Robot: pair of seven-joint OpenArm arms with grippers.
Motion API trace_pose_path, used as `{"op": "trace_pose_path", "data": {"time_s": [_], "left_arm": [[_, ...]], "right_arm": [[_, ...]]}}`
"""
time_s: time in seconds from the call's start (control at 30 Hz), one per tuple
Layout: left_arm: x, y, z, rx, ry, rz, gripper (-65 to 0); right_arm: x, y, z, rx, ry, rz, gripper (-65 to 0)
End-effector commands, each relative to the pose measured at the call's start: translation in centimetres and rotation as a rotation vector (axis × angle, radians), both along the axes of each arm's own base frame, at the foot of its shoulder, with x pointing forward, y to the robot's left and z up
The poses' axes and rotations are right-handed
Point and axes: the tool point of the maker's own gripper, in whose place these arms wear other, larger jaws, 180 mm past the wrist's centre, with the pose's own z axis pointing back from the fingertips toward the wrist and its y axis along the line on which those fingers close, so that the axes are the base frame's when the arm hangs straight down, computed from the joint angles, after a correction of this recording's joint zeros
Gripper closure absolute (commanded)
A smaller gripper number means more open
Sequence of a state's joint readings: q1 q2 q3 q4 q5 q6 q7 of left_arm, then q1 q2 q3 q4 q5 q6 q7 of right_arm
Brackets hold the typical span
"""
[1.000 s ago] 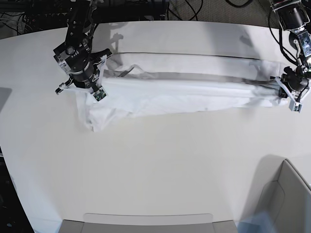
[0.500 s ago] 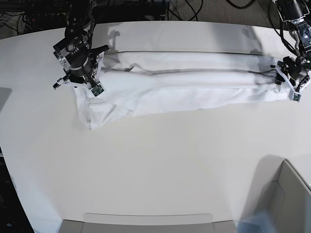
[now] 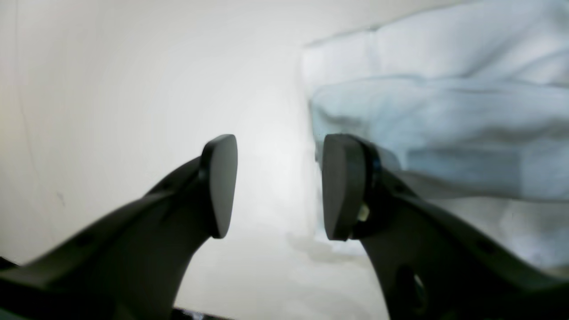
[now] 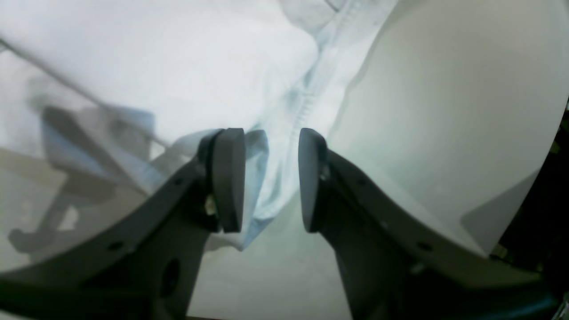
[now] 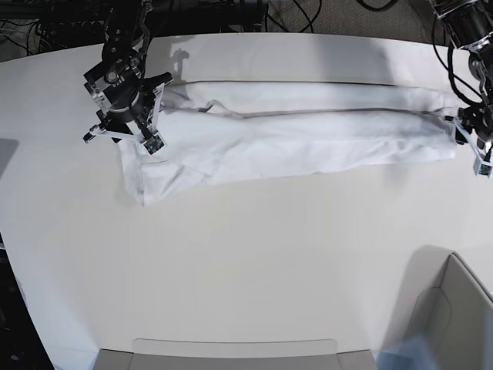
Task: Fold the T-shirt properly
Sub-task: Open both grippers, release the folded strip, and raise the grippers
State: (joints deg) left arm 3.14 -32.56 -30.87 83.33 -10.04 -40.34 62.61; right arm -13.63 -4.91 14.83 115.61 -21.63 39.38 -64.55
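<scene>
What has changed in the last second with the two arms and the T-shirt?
The left gripper let go of the T-shirt end and drew away from it; its jaws now stand open over bare table. The lifted fold has settled flat. The right gripper backed off slightly, jaws open with cloth between them. The shirt stayed stretched lengthwise, its left end rumpled.

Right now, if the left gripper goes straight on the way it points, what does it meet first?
Most likely the bare tabletop. The left gripper is open, with the T-shirt edge just beside one finger; depth is unclear, so it might brush that edge.
</scene>
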Motion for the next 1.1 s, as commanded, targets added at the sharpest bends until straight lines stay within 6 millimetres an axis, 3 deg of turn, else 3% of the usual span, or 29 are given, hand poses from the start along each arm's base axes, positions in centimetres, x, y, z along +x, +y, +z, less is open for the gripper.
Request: {"op": "trace_pose_path", "data": {"time_s": [0.0,0.17,0.37,0.57,0.73,0.97,1.07], "left_arm": [[0.5,1.3,1.7,0.045,-0.019,0.008,-30.9],[2.7,1.5,3.2,0.038,-0.086,0.021,-30.9],[2.5,2.1,0.4,-0.056,-0.039,0.092,-30.9],[0.1,2.2,-3.3,-0.142,0.060,0.162,-39.0],[-1.2,2.2,-5.3,-0.195,0.082,0.204,-40.7],[-3.9,-0.1,-9.5,-0.240,0.234,0.161,-41.0],[-4.5,-1.1,-10.1,-0.284,0.227,0.162,-41.0]], "right_arm": [[0.5,0.1,0.7,-0.004,-0.023,0.014,-20.9],[1.0,0.0,0.9,-0.005,-0.034,0.014,-20.9],[1.0,-0.4,1.0,-0.020,-0.034,0.018,-20.9],[0.9,-0.5,0.9,-0.024,-0.032,0.015,-20.9],[0.9,-0.5,0.9,-0.025,-0.030,0.017,-20.9],[0.9,-0.6,0.9,-0.027,-0.032,0.016,-20.7],[0.9,-0.6,0.9,-0.027,-0.032,0.016,-20.7]]}}
